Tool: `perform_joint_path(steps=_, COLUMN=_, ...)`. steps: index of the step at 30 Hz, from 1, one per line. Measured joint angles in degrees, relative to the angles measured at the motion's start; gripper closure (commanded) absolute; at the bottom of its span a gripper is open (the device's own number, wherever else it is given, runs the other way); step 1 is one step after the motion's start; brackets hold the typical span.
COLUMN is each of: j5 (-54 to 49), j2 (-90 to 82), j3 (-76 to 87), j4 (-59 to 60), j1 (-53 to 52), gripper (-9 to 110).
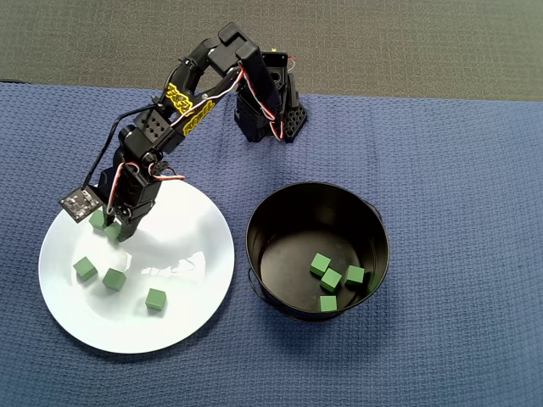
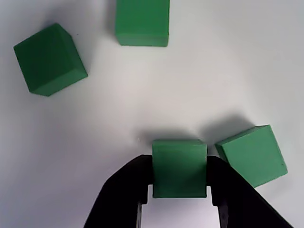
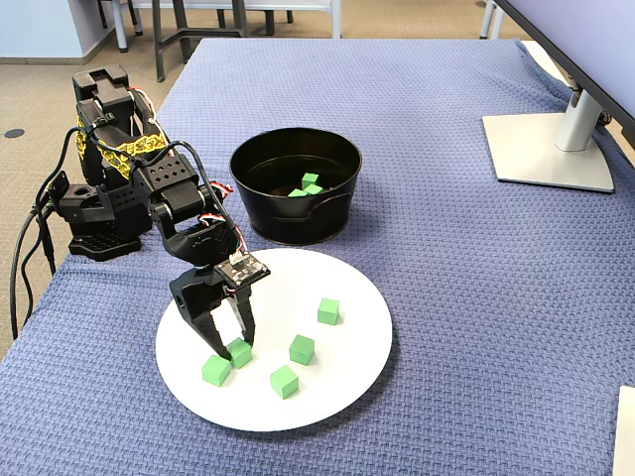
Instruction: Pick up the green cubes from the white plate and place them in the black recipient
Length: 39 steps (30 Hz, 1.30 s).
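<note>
- The gripper (image 2: 179,190) is seen low over the white plate (image 1: 182,322), its two black fingers (image 2: 128,185) closed against the opposite sides of one green cube (image 2: 179,167) in the wrist view.
- That clamped cube (image 3: 239,352) is shown resting on the plate's surface in the fixed view, near the plate's left edge.
- A second cube (image 2: 252,154) is seen just beside the held one in the wrist view, nearly touching the right finger; in the fixed view it (image 3: 215,370) lies closest to the plate's rim.
- Three more cubes are spread over the plate in the overhead view: one (image 1: 85,269), another (image 1: 114,278) and a third (image 1: 155,298), all apart from each other.
- The black pot (image 1: 254,222) stands just beside the plate, to its right in the overhead view, rims nearly touching.
- Four green cubes (image 1: 331,279) are counted on the pot's shiny floor, clustered toward the side away from the arm's base.
- The blue woven cloth (image 1: 458,170) is seen under plate, pot and arm base (image 1: 270,114).
</note>
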State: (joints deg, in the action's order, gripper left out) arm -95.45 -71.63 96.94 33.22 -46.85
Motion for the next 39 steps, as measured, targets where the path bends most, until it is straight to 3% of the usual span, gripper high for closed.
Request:
perform_joint_path(steps=7, j5=7.1, j2=-0.6, j3=0.4, j4=-3.2, j1=0.0, gripper=101)
perform_joint_path(steps=20, j5=49.2, j2=-30.8, j3=4.0, j4=21.5, j1=7.6, gripper=101)
perform_joint_path(steps=29, j5=70.8, j2=-49.0, j3=4.7, j4=32.7, j1=25.0, gripper=102)
perform_joint_path(steps=36, j5=79.2, j2=-52.8, j3=7.3, j4=31.0, j1=44.8, gripper=102)
perform_joint_path(steps=37, j5=80.1, j2=-52.8, j3=8.0, j4=30.1, j1=47.5, gripper=98)
perform_joint_path(steps=39, j5=80.9, j2=-52.8, j3=9.6, j4=28.2, j1=52.4, gripper=63)
